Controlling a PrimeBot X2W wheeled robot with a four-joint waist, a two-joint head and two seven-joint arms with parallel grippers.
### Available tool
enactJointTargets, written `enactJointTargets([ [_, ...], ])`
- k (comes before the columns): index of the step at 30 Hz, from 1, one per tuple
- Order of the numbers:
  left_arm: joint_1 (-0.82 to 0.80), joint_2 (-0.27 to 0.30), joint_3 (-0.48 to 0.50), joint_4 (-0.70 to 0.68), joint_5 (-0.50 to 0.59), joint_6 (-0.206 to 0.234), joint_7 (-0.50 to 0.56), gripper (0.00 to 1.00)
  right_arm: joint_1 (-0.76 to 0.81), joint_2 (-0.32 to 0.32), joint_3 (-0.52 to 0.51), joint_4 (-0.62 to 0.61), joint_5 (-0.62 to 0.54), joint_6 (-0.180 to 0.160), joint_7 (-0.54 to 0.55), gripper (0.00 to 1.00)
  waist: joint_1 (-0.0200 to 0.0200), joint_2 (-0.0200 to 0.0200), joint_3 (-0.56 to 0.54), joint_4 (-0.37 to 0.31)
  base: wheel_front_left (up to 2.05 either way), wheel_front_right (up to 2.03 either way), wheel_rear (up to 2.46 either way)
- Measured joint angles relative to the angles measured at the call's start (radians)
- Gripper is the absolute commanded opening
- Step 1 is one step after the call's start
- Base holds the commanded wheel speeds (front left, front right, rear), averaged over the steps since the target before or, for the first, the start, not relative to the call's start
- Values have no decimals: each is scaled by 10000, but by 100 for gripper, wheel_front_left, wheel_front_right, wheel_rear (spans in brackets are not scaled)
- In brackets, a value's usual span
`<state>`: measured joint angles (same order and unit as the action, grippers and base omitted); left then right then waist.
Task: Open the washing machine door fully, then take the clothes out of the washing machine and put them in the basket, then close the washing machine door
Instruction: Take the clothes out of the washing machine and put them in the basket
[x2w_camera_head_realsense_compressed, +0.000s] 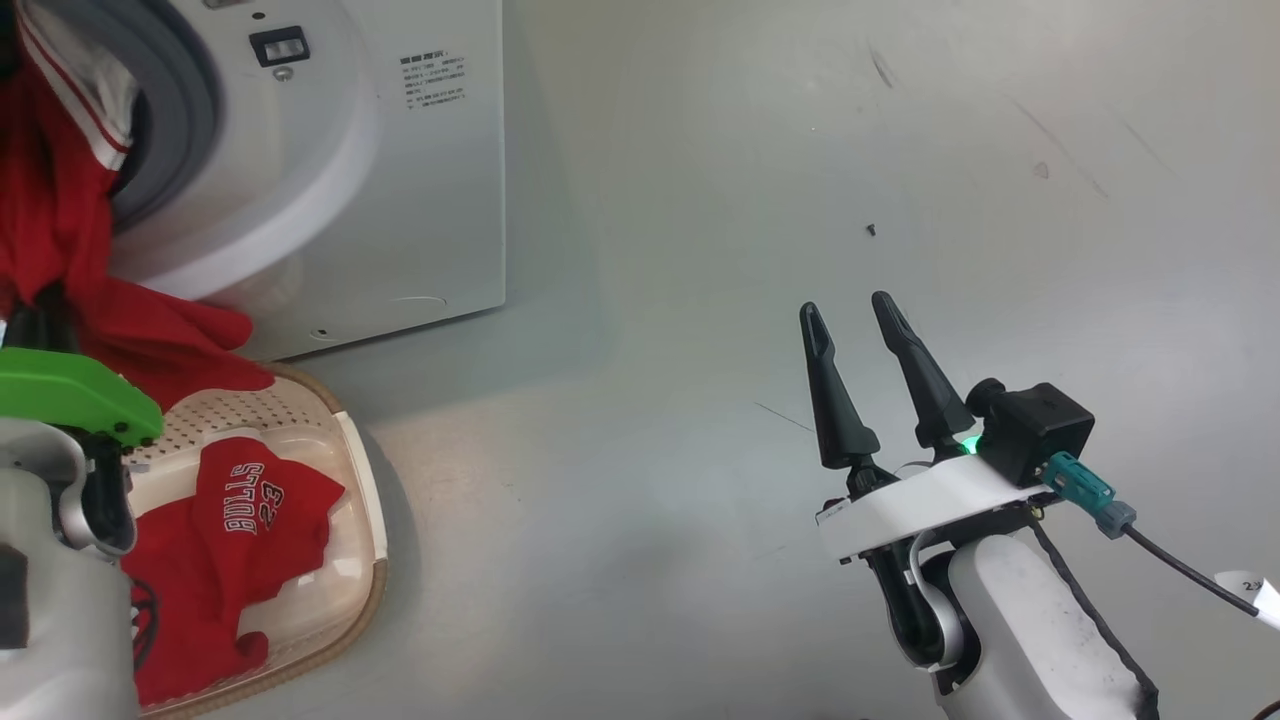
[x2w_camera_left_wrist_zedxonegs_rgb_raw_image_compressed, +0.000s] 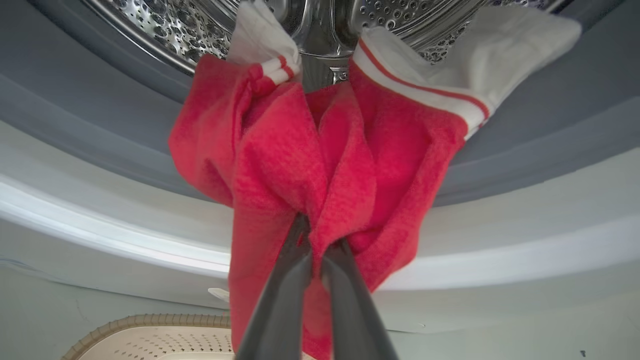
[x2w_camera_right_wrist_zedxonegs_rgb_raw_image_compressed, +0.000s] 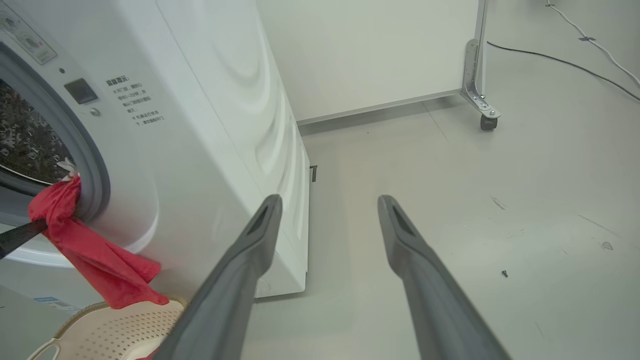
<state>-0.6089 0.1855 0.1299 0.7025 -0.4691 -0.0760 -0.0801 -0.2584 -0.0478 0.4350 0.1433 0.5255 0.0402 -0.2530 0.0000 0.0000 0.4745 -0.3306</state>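
Note:
The white washing machine (x2w_camera_head_realsense_compressed: 400, 200) stands at the left with its mouth uncovered; its door is out of view. Over the grey gasket (x2w_camera_left_wrist_zedxonegs_rgb_raw_image_compressed: 100, 115), out of the steel drum (x2w_camera_left_wrist_zedxonegs_rgb_raw_image_compressed: 200, 25), hangs a red garment with white striped trim (x2w_camera_left_wrist_zedxonegs_rgb_raw_image_compressed: 320, 150). My left gripper (x2w_camera_left_wrist_zedxonegs_rgb_raw_image_compressed: 321, 234) is shut on a bunched fold of it. It droops toward the cream basket (x2w_camera_head_realsense_compressed: 355, 480) below, which holds a red "BULLS 23" garment (x2w_camera_head_realsense_compressed: 240, 520). My right gripper (x2w_camera_head_realsense_compressed: 850, 310) is open and holds nothing, well right of the machine above the floor.
Grey floor spreads to the right of the machine, with a small dark screw (x2w_camera_head_realsense_compressed: 871, 230) on it. A white wheeled partition (x2w_camera_right_wrist_zedxonegs_rgb_raw_image_compressed: 480, 75) stands beyond the machine, and a cable (x2w_camera_right_wrist_zedxonegs_rgb_raw_image_compressed: 550, 55) runs across the floor past it.

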Motion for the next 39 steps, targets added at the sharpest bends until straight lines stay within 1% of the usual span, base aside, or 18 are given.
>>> enactJointTargets([
  [2, 188, -58, -140, -52, 148, -86, -393, 0, 2, -2, -63, 58, -15, 2, -2, 100, 0, 0, -161, 141, 0, 0, 0],
  [9, 556, -92, -522, -441, 545, -190, -1446, 0, 29, -6, -182, 247, -182, 17, -2, 100, 0, 0, -563, 525, 0, 0, 0],
  [11, 604, -100, -623, -633, 669, -251, -1582, 0, 62, -6, -249, 278, -209, 19, 0, 100, 0, 0, -686, 645, 0, 0, 0],
  [16, 760, -128, -895, -1076, 966, -270, -1687, 0, 208, -10, -589, 355, -347, 25, 0, 100, 0, 0, -981, 981, 0, 0, 0],
  [22, 840, -274, -907, -1879, 1003, -307, -1691, 0, 225, -13, -880, 395, -569, 31, 0, 100, 0, 1, -1293, 1449, 0, 0, 0],
  [32, 1442, -393, -913, -3421, 1252, -362, -1720, 0, 436, -13, -968, 502, -706, 192, -2, 100, 0, 0, -1700, 2080, 0, 0, 0],
  [39, 2004, -447, -1099, -4362, 1465, -387, -1720, 0, 552, -13, -1049, 564, -719, 207, 0, 100, 0, 0, -1973, 2365, 0, 0, 0],
])
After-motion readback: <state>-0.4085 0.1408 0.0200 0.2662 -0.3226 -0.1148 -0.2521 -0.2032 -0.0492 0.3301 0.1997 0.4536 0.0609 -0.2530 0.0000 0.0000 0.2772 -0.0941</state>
